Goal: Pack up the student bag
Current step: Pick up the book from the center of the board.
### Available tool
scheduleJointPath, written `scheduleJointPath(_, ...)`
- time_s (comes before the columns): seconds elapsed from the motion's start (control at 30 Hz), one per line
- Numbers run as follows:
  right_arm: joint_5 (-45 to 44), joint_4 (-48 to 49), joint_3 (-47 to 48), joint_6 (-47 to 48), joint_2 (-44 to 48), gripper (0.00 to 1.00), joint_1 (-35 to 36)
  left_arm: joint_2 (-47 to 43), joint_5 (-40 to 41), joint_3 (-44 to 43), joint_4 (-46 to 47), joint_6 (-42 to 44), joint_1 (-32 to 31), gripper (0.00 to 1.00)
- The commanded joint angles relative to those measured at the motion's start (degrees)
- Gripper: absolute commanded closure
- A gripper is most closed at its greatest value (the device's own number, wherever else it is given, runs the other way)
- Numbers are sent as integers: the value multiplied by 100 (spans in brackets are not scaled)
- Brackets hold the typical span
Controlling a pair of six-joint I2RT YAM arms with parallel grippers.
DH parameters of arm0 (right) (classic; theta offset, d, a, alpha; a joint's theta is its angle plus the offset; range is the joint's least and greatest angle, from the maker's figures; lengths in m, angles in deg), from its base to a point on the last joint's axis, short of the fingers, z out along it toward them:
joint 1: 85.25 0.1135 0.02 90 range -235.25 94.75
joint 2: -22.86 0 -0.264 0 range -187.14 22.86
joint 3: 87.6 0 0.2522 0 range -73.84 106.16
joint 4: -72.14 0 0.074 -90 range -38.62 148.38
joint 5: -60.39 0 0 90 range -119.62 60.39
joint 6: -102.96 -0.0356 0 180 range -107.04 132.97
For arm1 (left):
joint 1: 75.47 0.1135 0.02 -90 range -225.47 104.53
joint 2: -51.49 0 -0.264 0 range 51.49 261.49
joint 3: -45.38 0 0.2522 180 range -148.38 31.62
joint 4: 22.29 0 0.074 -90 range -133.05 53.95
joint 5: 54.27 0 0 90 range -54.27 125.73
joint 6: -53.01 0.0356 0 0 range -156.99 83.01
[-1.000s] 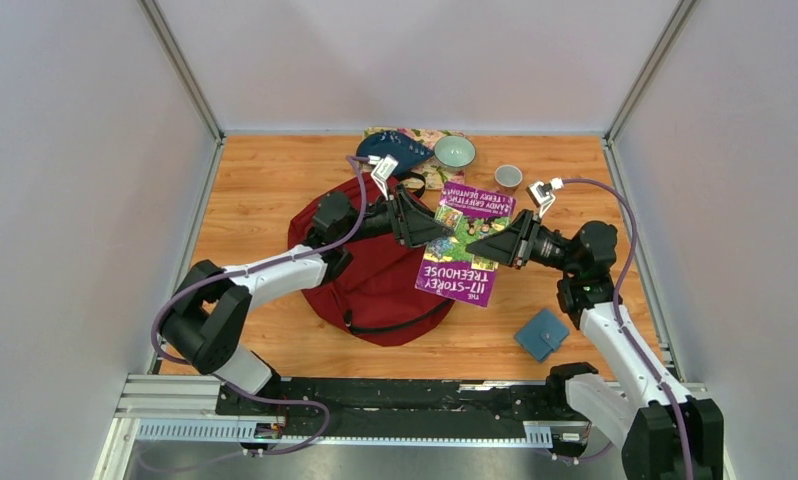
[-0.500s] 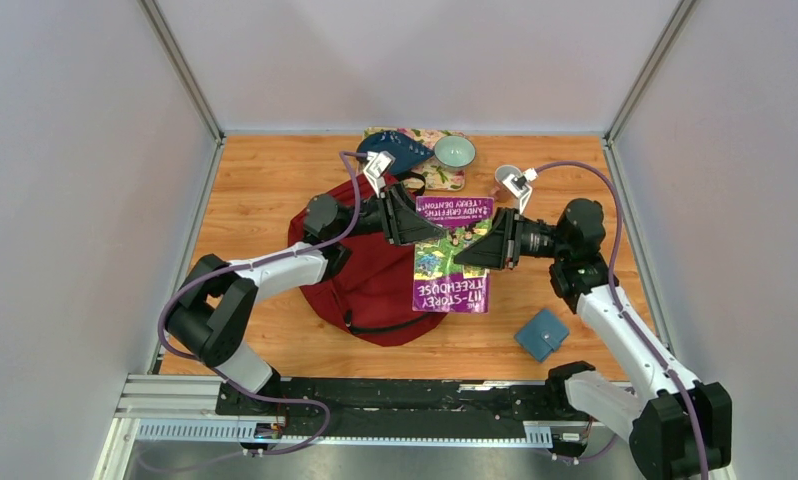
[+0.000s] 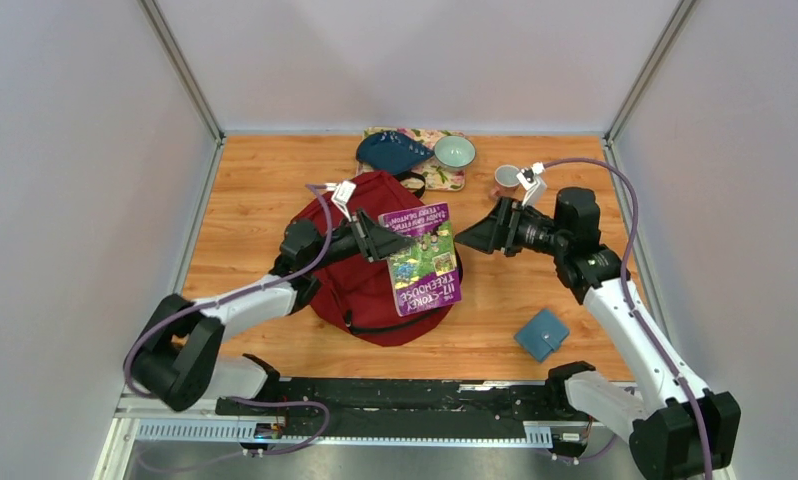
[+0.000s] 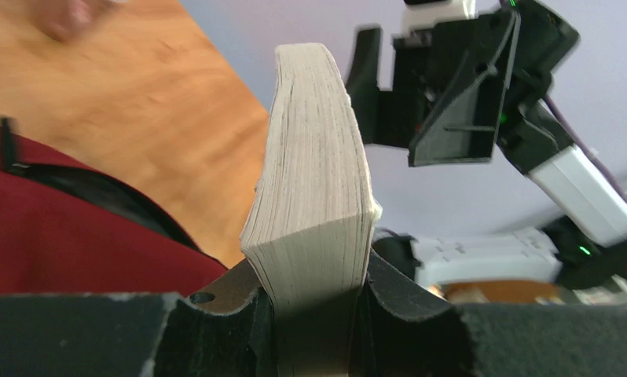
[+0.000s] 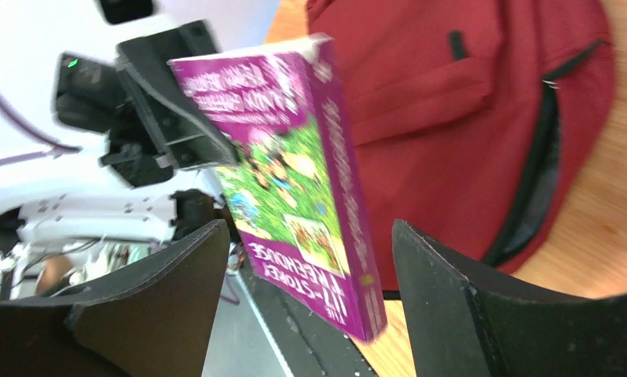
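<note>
Currently left jaws clamp purple book (image 3: pixel 422 258) over student bag (image 3: pixel 365 310) mid-frame, possibly touching; right jaws open, right of book.

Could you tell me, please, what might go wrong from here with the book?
The left gripper alone grips the book, by one edge, so it could tilt or slip out. The backpack below lies flat and shows no wide opening, so the book might snag on fabric. The open right gripper nearby could bump it.
</note>
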Motion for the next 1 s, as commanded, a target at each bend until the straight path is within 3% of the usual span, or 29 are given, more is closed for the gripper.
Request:
scheduleJointPath(0.0, -1112, -52, -354, -346, 402, 21, -15, -1251, 1949, 220, -566, 1253, 55, 100)
scheduleJointPath(0.17, -840, 1231, -1311, -1506, 596, 21, 72, -2210, 3955, 1362, 475, 825, 55, 100)
scheduleJointPath(0.27, -901, 2110, -1804, -2035, 666, 21, 344, -2422, 4336, 1635, 760, 526, 55, 100)
scheduleJointPath(0.47, -1358, 2928, -1963, -2386, 465, 21, 1188, -2449, 4495, 1653, 1040, -10, 55, 100)
scheduleJointPath(0.7, -1587, 5211, -2464, -3652, -290, 20, 1496, -2203, 4522, 1706, 1850, -819, 55, 100)
scheduleJointPath(0.97, -1693, 6259, -2227, -3767, -889, 20, 1892, -2176, 4531, 1768, 2044, -1110, 46, 100)
